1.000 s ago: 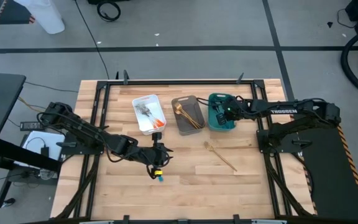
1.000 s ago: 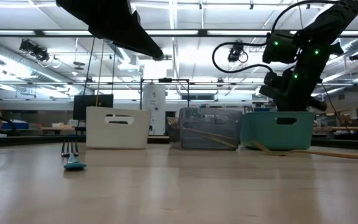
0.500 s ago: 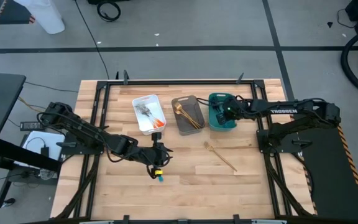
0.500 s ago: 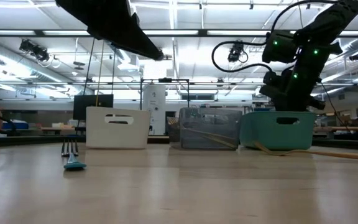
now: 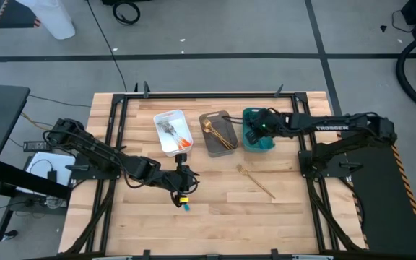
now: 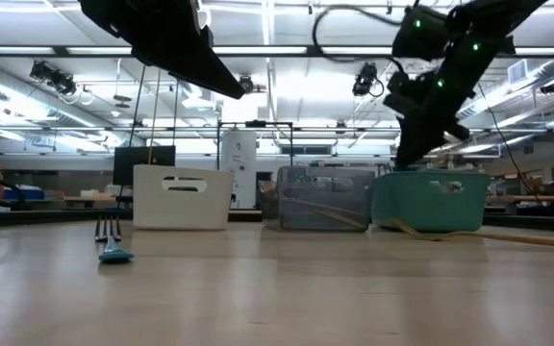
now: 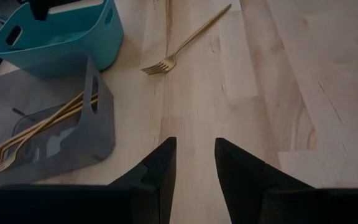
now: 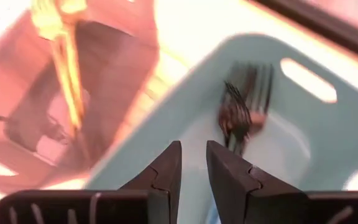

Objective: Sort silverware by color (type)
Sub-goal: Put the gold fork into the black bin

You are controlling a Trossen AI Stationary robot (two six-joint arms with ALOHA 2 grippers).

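Now we lift the right gripper (image 8: 192,163), parted and empty, straight above the teal bin (image 5: 257,144); left gripper (image 7: 193,163) waits, parted, empty.

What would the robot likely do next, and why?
Probably the right hand goes to the gold fork on the table: its fingers are open and empty. The left hand looks empty too; the blue-handled utensil also waits.
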